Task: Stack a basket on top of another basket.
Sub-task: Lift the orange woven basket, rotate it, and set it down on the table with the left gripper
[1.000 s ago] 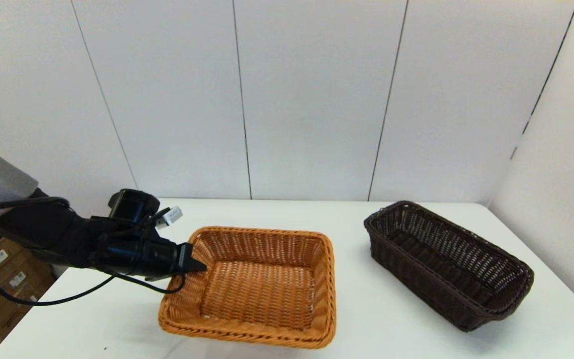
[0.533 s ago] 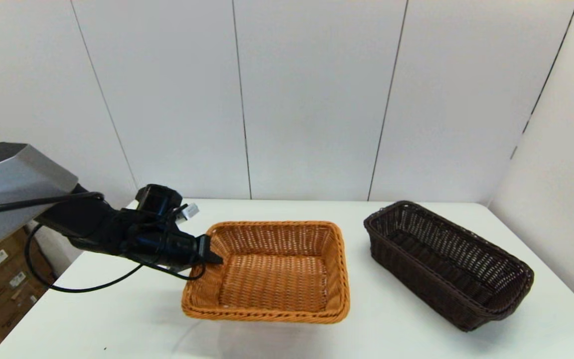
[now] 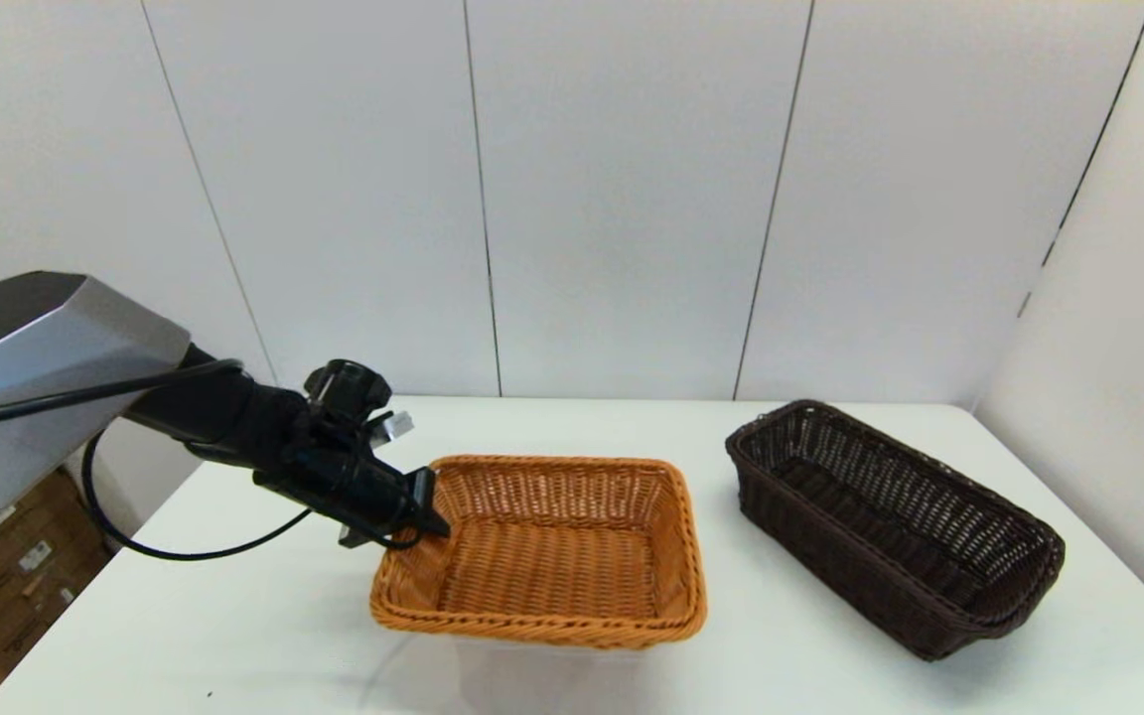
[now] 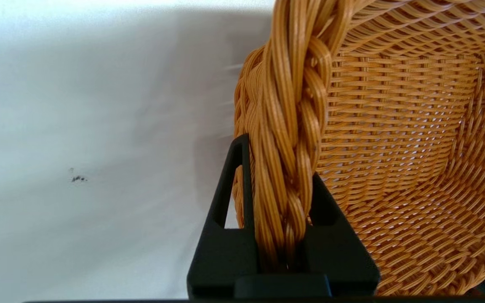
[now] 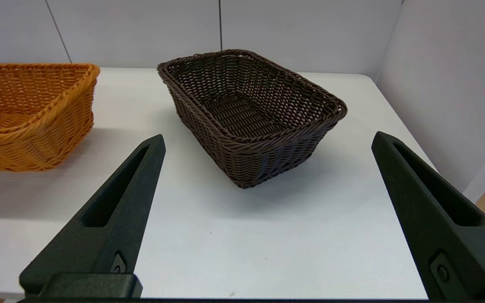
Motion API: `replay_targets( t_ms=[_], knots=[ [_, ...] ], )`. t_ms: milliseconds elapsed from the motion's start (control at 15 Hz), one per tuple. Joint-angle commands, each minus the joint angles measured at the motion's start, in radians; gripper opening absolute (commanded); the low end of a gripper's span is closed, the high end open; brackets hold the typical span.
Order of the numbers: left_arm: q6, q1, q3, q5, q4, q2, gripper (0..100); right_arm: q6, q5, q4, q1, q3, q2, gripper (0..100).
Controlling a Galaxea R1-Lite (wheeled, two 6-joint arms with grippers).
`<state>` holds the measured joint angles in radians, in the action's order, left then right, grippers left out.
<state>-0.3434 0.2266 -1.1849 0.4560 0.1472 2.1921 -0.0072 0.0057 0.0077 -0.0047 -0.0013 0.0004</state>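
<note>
Tabletop (image 3: 790, 636): white, carries only the dark brown basket. Dark brown basket (image 3: 895, 526) sits flat toward the right side, untouched. Orange-tan basket (image 3: 542, 551) hangs clear of the surface, shadow beneath it. Left claw (image 3: 425, 514) clamps its braided rim, one finger on each side, presumably to carry it toward the dark one. Right claw (image 5: 263, 219) spread wide, holding nothing, facing the dark basket.

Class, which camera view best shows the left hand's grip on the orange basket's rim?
The left wrist view: the left hand pinches the orange basket's braided rim. The head view shows it from afar; the right wrist view shows only the basket's end.
</note>
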Motion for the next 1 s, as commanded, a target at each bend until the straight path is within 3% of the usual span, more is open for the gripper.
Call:
replay_targets(
  t_ms=[67,1000],
  knots=[
    [-0.002,0.036,-0.056,-0.072,0.022,0.047,0,0.000,0.000,0.000,0.000,0.000,0.000,100],
    [-0.068,0.089,-0.124,-0.085,0.020,0.080,0,0.000,0.000,0.000,0.000,0.000,0.000,100]
  ],
)
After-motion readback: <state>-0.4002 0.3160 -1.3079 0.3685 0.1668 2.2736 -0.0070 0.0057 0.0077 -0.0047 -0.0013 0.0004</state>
